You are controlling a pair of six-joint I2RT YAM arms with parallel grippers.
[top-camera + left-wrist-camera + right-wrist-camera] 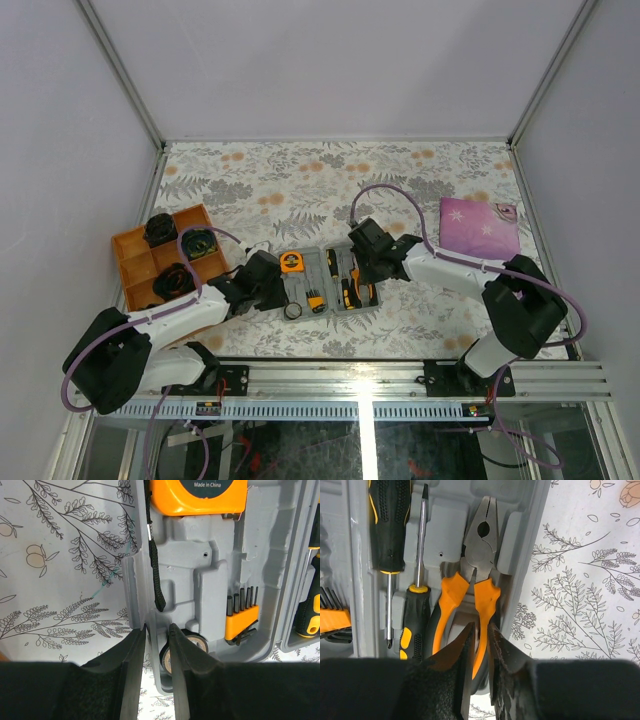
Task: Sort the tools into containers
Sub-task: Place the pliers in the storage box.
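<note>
At the tool case (pixel 200 580) my left jaws pinch its wall to steady it; whether the right jaws grip the pliers (pixel 479 540) I cannot tell

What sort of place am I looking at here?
Probably a robot test booth: plain white walls box in a floral-covered table, and the left arm and right arm are bolted to a metal rail.

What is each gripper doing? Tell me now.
Left gripper: closed on the side wall of the grey tool case.
Right gripper: astride one handle of the pliers; gripping or not cannot be told.
</note>
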